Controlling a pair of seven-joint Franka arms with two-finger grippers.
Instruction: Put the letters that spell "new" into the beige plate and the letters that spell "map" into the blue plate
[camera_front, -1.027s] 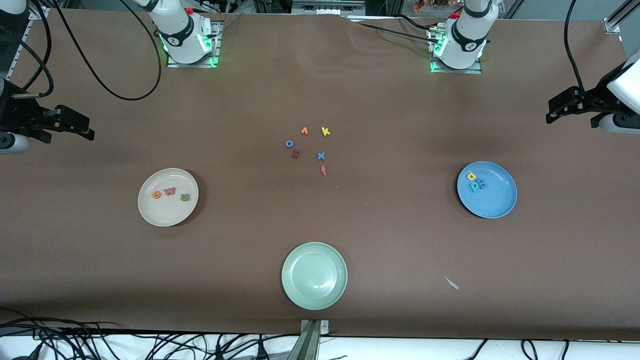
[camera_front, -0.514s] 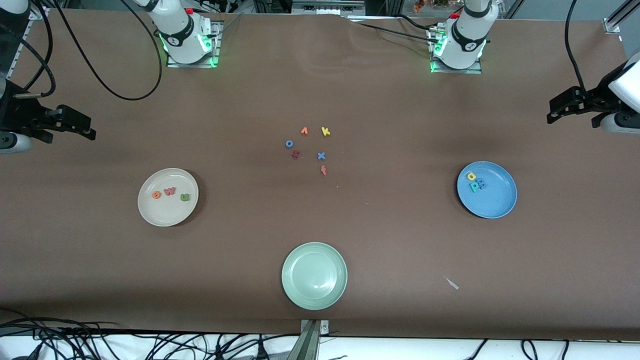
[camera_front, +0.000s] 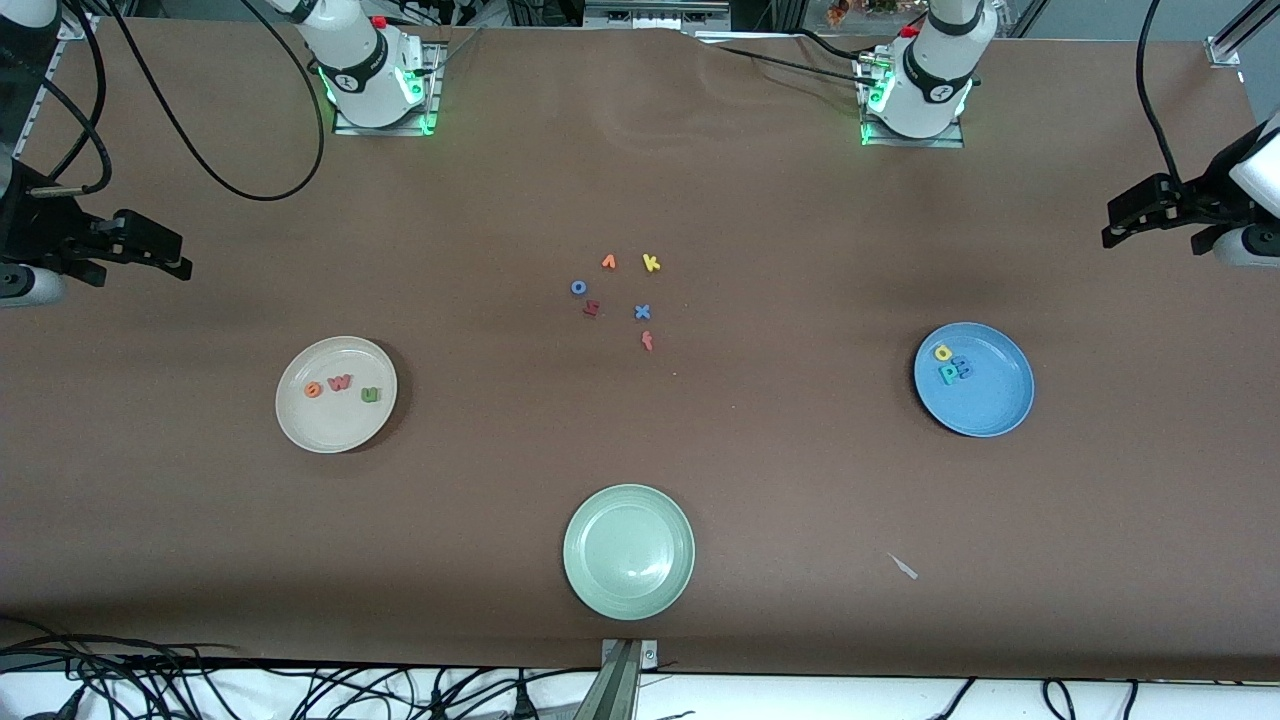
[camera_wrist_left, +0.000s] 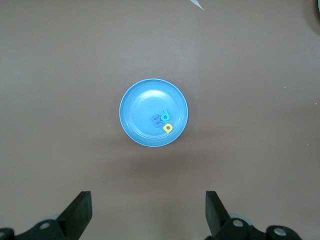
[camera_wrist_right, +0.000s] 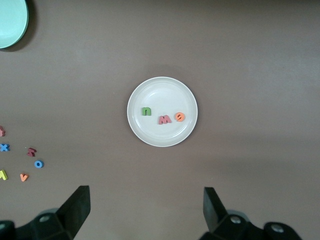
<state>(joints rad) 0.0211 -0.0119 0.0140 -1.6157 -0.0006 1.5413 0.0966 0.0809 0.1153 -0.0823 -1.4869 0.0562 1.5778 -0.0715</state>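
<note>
The beige plate (camera_front: 335, 430) lies toward the right arm's end of the table and holds the orange "e" (camera_front: 313, 389), the pink "w" (camera_front: 341, 382) and the green "n" (camera_front: 371, 395). The blue plate (camera_front: 995, 400) lies toward the left arm's end and holds the yellow "a" (camera_front: 942, 352), the blue "m" (camera_front: 961, 366) and the teal "p" (camera_front: 947, 374). My left gripper (camera_front: 1112, 225) hangs high over the bare table at its own end, open and empty (camera_wrist_left: 148, 210). My right gripper (camera_front: 182, 262) hangs likewise at its end, open with nothing in it (camera_wrist_right: 147, 207).
A pale green plate (camera_front: 628, 550) lies empty near the front edge. Loose letters lie mid-table: an orange "v" (camera_front: 608, 262), a yellow "y" (camera_front: 651, 263), a blue "o" (camera_front: 578, 287), a dark red letter (camera_front: 591, 308), a blue "x" (camera_front: 642, 312), a red "f" (camera_front: 647, 341). A pale scrap (camera_front: 904, 567) lies nearer the front camera than the blue plate.
The left gripper has drawn a little farther out toward its end of the table. The right gripper shifted only slightly. Plates and letters have not moved.
</note>
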